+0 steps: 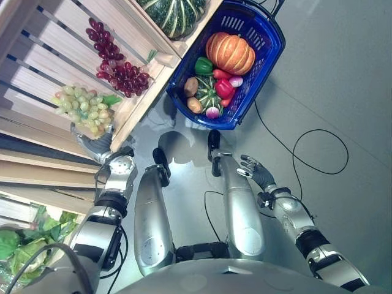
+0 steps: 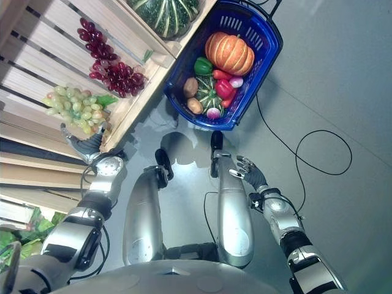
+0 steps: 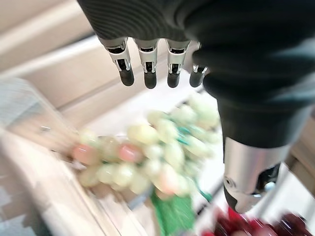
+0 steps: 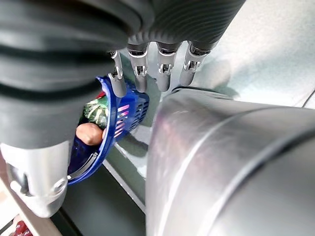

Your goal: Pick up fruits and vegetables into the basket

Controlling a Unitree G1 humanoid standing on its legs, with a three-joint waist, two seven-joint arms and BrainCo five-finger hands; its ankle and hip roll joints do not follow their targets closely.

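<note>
Pale green plastic-looking grapes (image 1: 84, 109) lie as a loose bunch on the slatted wooden shelf (image 1: 58, 37), near its front lip, at about ten o'clock in the head views. The left robot hand (image 3: 147, 69) is just beside the bunch, at its near edge, with fingers straight and spread, holding nothing. I judge the cluster light but lumpy and floppy, with smooth berries that may slip, so a wrap around its thick middle or a pinch near the green leaf end looks safest. At one o'clock from it lies a dark red grape bunch (image 1: 116, 64), and a striped green squash (image 1: 174, 13) sits at the shelf's far end. On the grey floor beside the shelf stands the blue plastic basket (image 1: 269, 55), already holding an orange pumpkin (image 1: 230, 52), peppers and small vegetables. The right robot hand (image 1: 256, 171) hangs relaxed and empty at five o'clock.
</note>
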